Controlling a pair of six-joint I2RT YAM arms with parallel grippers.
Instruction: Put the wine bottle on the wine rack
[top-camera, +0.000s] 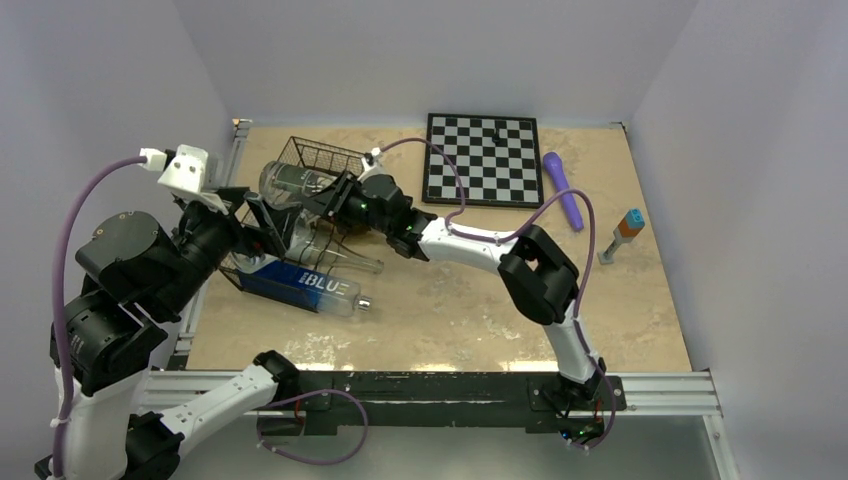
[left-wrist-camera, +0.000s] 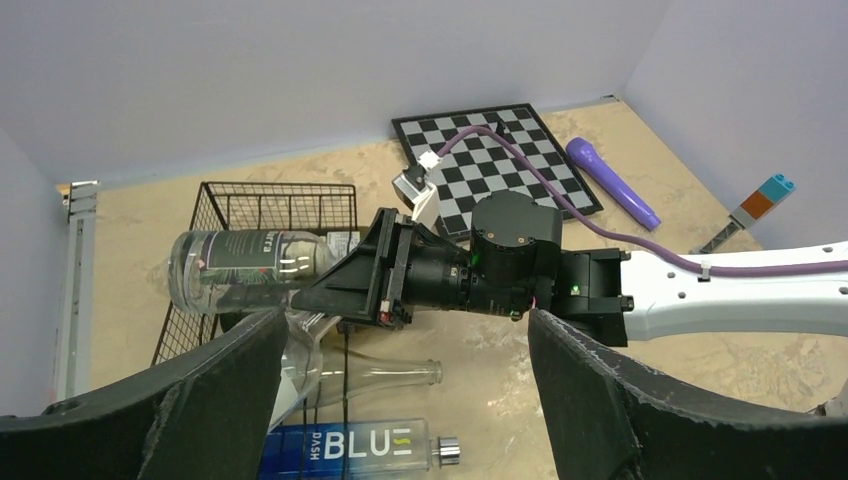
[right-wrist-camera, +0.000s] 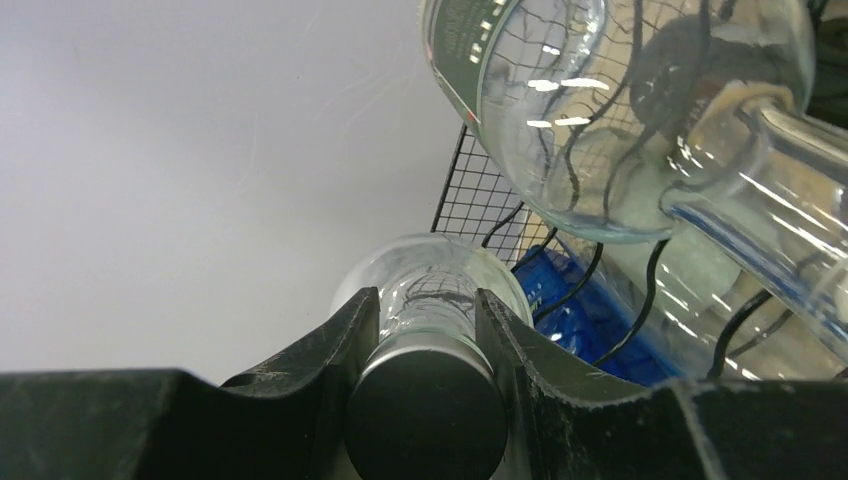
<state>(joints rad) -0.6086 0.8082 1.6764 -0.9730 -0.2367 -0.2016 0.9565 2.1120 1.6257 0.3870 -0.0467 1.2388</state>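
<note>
The wine bottle (top-camera: 285, 180) is clear glass with a black cap. It lies level over the middle of the wine rack (top-camera: 318, 156), base to the left. My right gripper (top-camera: 325, 197) is shut on its neck just past the cap (right-wrist-camera: 425, 420); in the right wrist view both fingers press the glass. I cannot tell whether the bottle rests on the wires. My left gripper (left-wrist-camera: 400, 400) hangs wide open over the rack's near side, nothing between its fingers. The rack's mesh end wall (left-wrist-camera: 270, 205) stands behind the bottle (left-wrist-camera: 250, 262).
A clear bottle (top-camera: 345, 262) and a blue bottle marked BLUE (top-camera: 310, 290) lie in the rack's near part, necks pointing right. A chessboard (top-camera: 483, 160) sits at the back, with a purple stick (top-camera: 562, 188) and a small orange-and-blue-tipped tool (top-camera: 625, 232) to its right.
</note>
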